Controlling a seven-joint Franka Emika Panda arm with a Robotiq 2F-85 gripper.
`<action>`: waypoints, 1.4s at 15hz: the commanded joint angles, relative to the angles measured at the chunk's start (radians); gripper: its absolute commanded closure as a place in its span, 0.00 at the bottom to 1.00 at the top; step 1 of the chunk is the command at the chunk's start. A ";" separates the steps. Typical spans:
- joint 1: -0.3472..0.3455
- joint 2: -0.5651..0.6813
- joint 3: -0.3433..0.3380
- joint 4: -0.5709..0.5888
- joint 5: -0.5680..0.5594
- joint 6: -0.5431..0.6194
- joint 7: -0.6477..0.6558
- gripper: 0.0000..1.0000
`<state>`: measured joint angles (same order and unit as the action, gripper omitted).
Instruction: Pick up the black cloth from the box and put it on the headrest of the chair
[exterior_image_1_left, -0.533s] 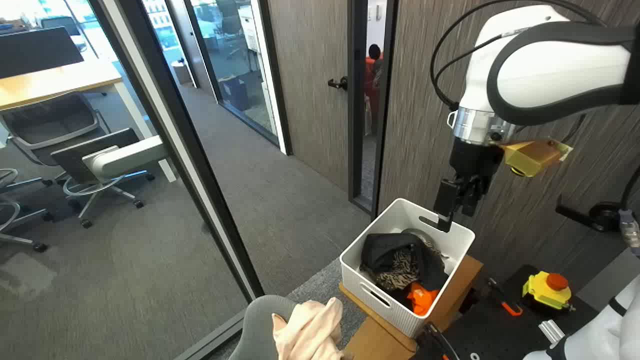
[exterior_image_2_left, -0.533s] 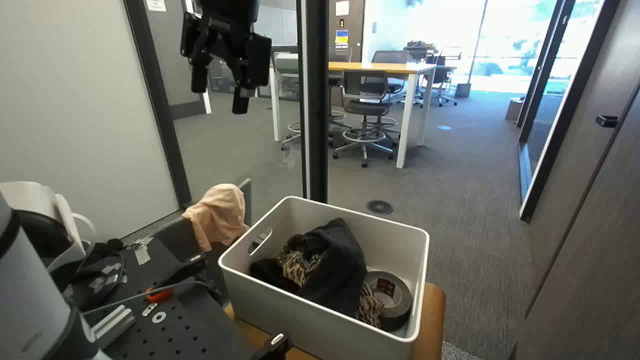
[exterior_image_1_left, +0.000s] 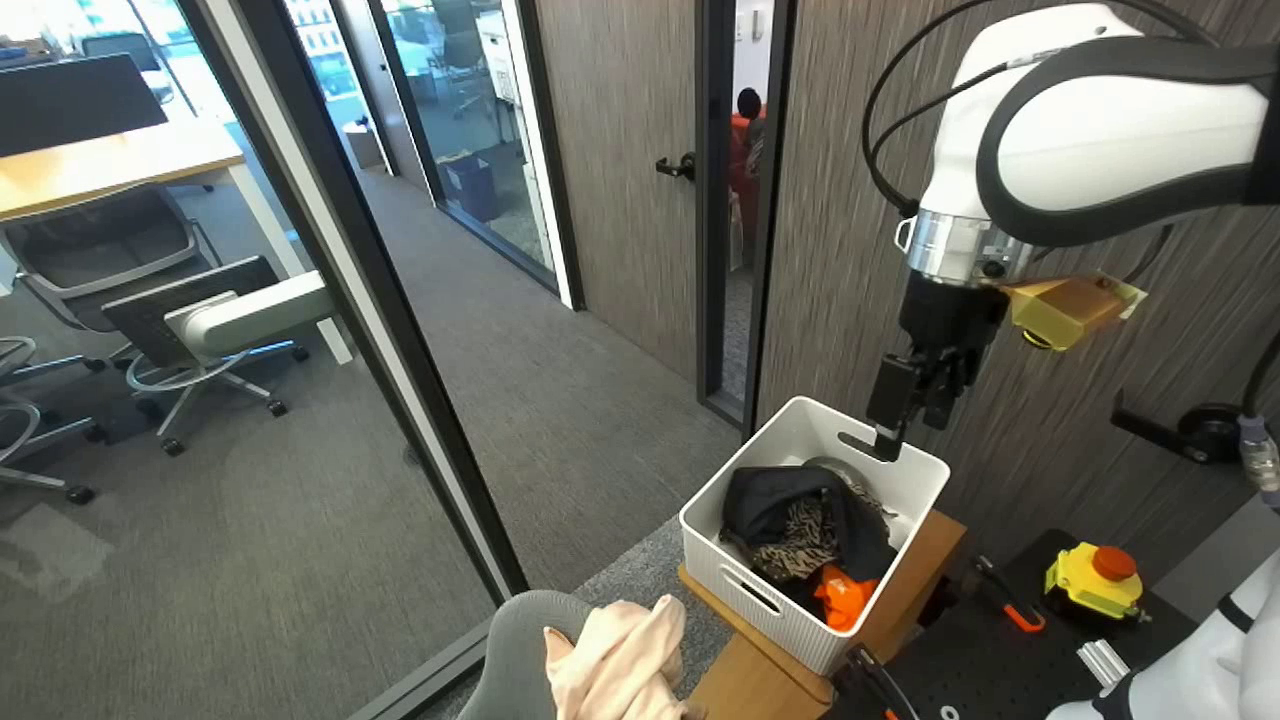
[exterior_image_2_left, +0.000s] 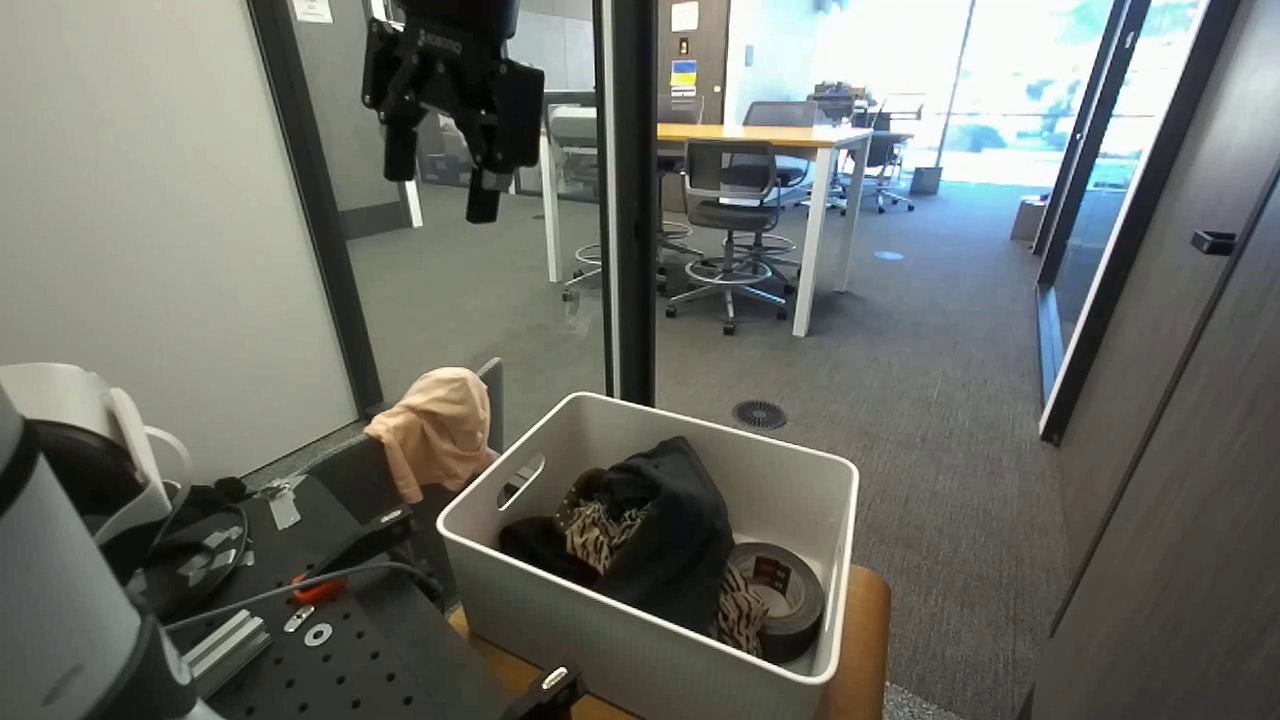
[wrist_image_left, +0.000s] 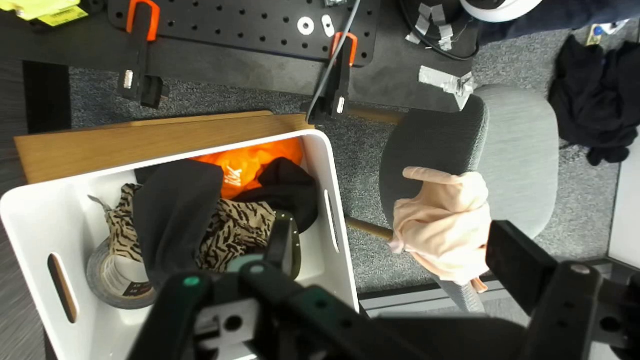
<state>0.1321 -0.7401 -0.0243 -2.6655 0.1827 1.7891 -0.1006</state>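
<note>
Observed gripper (exterior_image_2_left: 441, 188) well above box (exterior_image_2_left: 620, 650), with fingers (exterior_image_2_left: 482, 205) spread wide apart and floor (wrist_image_left: 375, 260) in sight through the gap in the wrist view. Found black cloth (wrist_image_left: 177, 220) inside box, heaped over striped fabric (wrist_image_left: 240, 225) and enclosed by box walls on all sides. Noted tape (wrist_image_left: 120, 280) just beside black cloth, plus orange cloth (wrist_image_left: 250, 162) and dark bundle (wrist_image_left: 285, 195) near the chair-side corner. Could not identify studded thing (wrist_image_left: 292, 225), partly hidden behind one finger.

Saw pink cloth (wrist_image_left: 445, 225) draped over chair (wrist_image_left: 520, 165), occupying part of the top. Located dark cloth (wrist_image_left: 597, 100) on floor beyond chair. Recorded clamps (wrist_image_left: 140, 65) along bench (wrist_image_left: 215, 65) edge, near box, with cable (wrist_image_left: 351, 20) crossing one. Saw red button (exterior_image_1_left: 1113, 563) on bench, near the other. Found box set on wooden support (exterior_image_2_left: 868, 620). In an exterior view, noted dark post (exterior_image_2_left: 632, 200) rising behind box.
</note>
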 joint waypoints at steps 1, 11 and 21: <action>-0.016 0.009 0.013 0.000 -0.001 0.005 -0.016 0.00; -0.034 0.300 -0.067 0.027 -0.217 0.284 -0.343 0.00; -0.056 0.905 -0.060 0.248 -0.059 0.603 -0.850 0.00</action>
<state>0.1060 -0.0147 -0.1382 -2.5570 0.0943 2.3929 -0.8800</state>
